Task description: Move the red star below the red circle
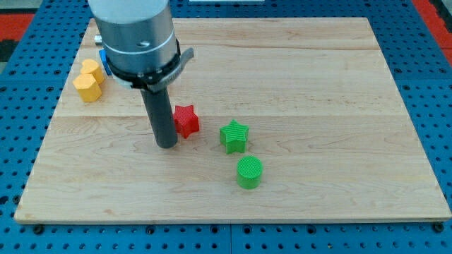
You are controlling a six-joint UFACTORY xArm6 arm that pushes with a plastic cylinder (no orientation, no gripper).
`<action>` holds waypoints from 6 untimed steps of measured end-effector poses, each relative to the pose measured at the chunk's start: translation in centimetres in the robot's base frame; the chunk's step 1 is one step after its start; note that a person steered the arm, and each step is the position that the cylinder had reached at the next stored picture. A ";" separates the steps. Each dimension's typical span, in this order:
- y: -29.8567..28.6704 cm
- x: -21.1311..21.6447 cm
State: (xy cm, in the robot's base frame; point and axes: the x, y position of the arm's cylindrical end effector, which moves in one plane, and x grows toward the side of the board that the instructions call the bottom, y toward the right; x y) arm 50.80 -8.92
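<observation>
1. My tip (166, 144) rests on the wooden board (318, 85) a little left of the frame's centre. I carry no jaws, only a straight dark rod, so nothing opens, closes or clamps.
2. The red star (186, 121) sits right against the rod's right side, slightly higher in the frame than my tip. It looks to be touching the rod, though I cannot tell for sure.
3. The green star (234, 136) lies near the red star, to its right and a little lower, and apart from it.
4. The green circle (248, 172) sits just below the green star, toward the view's bottom, with a small gap between them.
5. At the upper left of the board, two yellow blocks (88, 80) sit close together, their shapes hard to make out.
6. A blue block (103, 56) peeks out behind the arm's grey housing, mostly hidden.
7. The red circle does not show anywhere; the arm's body covers part of the upper left.
</observation>
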 end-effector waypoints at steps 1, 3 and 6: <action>2.8 0.6; 0.6 -5.6; 2.3 -6.5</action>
State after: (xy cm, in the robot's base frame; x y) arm 44.34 -6.63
